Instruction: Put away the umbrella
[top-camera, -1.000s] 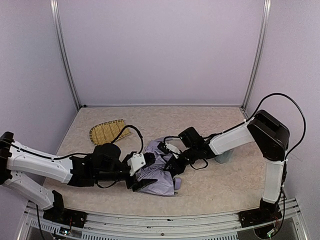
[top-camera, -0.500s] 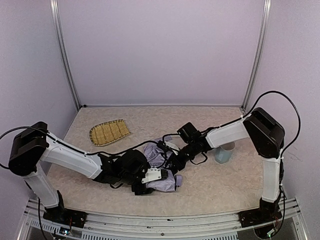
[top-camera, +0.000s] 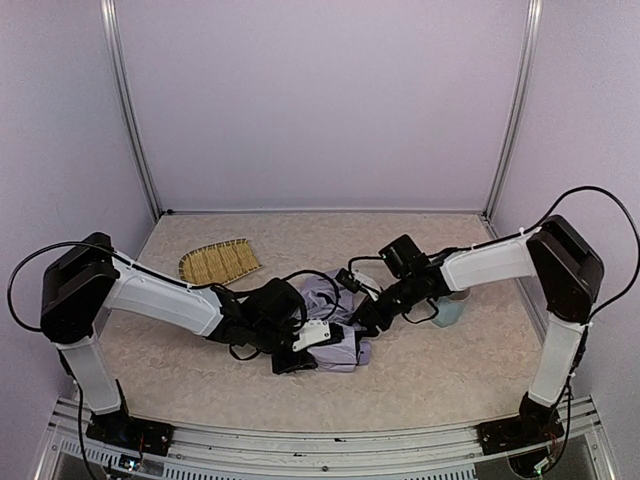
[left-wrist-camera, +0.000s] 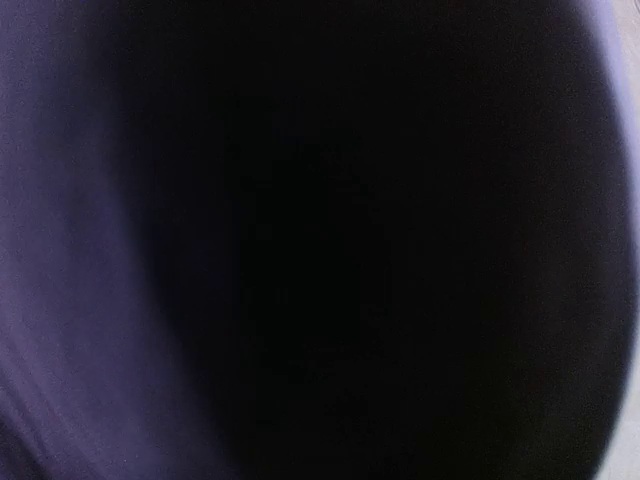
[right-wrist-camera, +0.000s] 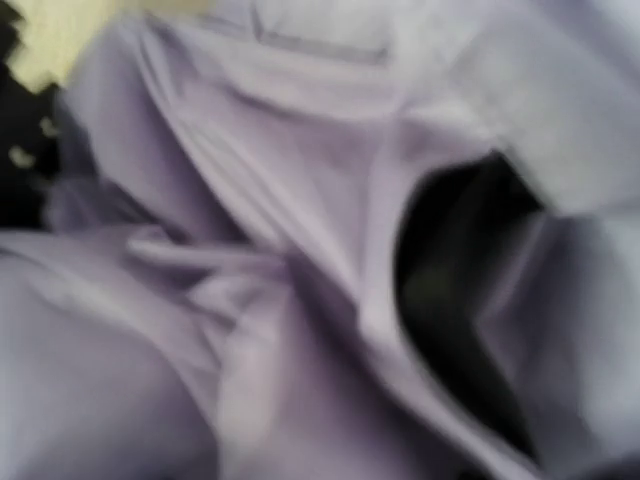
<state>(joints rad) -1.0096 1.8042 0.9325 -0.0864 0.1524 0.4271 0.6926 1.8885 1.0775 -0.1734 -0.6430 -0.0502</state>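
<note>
The umbrella (top-camera: 342, 347) lies as a crumpled pale lavender bundle in the middle of the table. My left gripper (top-camera: 291, 361) is pressed against its near-left edge, and fabric hides its jaws. The left wrist view is almost black, with a lavender band of umbrella cloth (left-wrist-camera: 50, 260) at the left. My right gripper (top-camera: 359, 319) reaches into the bundle's right side from the right. The right wrist view is filled by blurred folds of the umbrella (right-wrist-camera: 300, 200) with a dark gap of black lining (right-wrist-camera: 450, 270). Neither gripper's fingers show in either wrist view.
A woven straw tray (top-camera: 219, 263) lies at the back left. A light blue cup (top-camera: 449, 311) stands right of the umbrella, partly behind my right forearm. Lavender walls and metal posts close in the table on three sides.
My left gripper has come down at the umbrella's near side and pressed into it. My right gripper and elbow have shifted right. The bundle has slid a little to the right.
</note>
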